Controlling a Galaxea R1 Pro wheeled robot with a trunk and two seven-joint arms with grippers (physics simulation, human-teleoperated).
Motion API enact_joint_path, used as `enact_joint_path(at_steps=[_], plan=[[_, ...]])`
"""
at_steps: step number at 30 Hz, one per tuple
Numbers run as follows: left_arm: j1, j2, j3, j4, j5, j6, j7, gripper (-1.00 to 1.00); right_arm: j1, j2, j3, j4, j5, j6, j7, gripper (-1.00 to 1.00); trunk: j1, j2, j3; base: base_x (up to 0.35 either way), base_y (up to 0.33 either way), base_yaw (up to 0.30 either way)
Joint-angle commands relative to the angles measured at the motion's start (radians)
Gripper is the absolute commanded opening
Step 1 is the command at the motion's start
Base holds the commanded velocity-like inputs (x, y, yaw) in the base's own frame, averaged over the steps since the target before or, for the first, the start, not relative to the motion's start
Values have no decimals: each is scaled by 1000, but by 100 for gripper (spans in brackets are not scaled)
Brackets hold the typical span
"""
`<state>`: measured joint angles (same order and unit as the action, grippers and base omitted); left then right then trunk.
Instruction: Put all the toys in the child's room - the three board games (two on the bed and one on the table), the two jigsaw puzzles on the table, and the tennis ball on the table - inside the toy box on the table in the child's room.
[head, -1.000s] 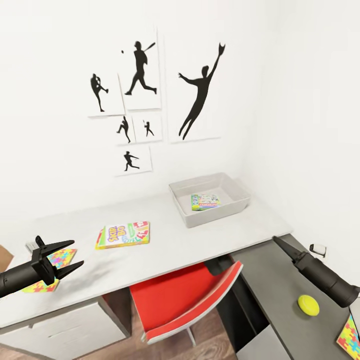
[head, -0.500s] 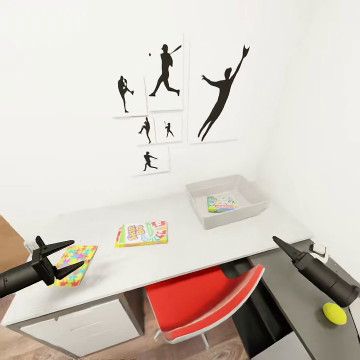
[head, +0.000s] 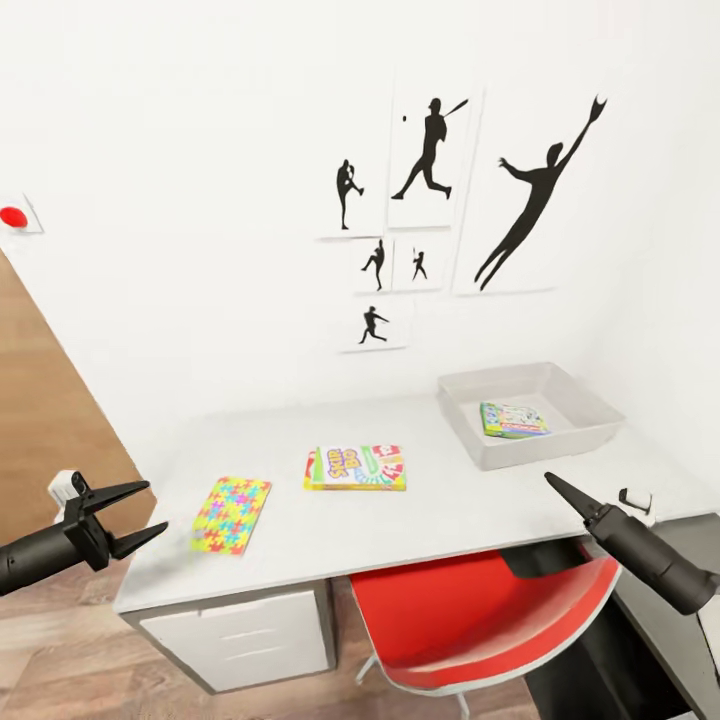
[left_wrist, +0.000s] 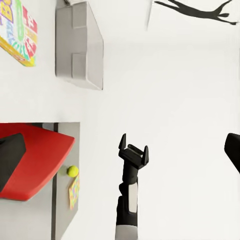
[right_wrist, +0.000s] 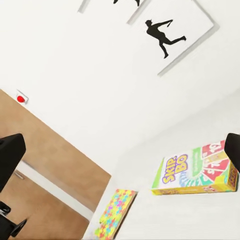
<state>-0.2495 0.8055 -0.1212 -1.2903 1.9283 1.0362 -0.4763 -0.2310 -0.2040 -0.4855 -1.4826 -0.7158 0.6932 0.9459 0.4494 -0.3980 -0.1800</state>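
Observation:
On the white table lie a yellow-edged board game and, left of it, a jigsaw puzzle. At the table's right end stands the grey toy box, with a green-edged board game inside. My left gripper hangs open off the table's left end, near the puzzle and empty. Over the front edge, below the toy box, my right gripper is open and empty. The left wrist view shows the tennis ball and a second jigsaw puzzle on the dark cabinet section.
A red chair is pushed under the table between white drawers and the dark-grey cabinet. Silhouette pictures hang on the wall. A brown door is at the left.
The head view has swung left, so the table and pictures sit further right in it. The tennis ball and second puzzle have slid out of the head view. Both grippers hold their poses.

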Motion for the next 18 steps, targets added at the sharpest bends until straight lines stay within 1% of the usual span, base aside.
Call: enact_joint_path(at_steps=[1, 18], plan=[[-2, 1, -3, 2, -5, 1, -10, 100, -1, 0, -1, -1, -4, 6, 1, 100, 1, -2, -1, 0, 279, 239], [-2, 0, -4, 2, -5, 1, -9, 100, -1, 0, -1, -1, -4, 6, 0, 100, 1, -2, 16, 0, 279, 239]])
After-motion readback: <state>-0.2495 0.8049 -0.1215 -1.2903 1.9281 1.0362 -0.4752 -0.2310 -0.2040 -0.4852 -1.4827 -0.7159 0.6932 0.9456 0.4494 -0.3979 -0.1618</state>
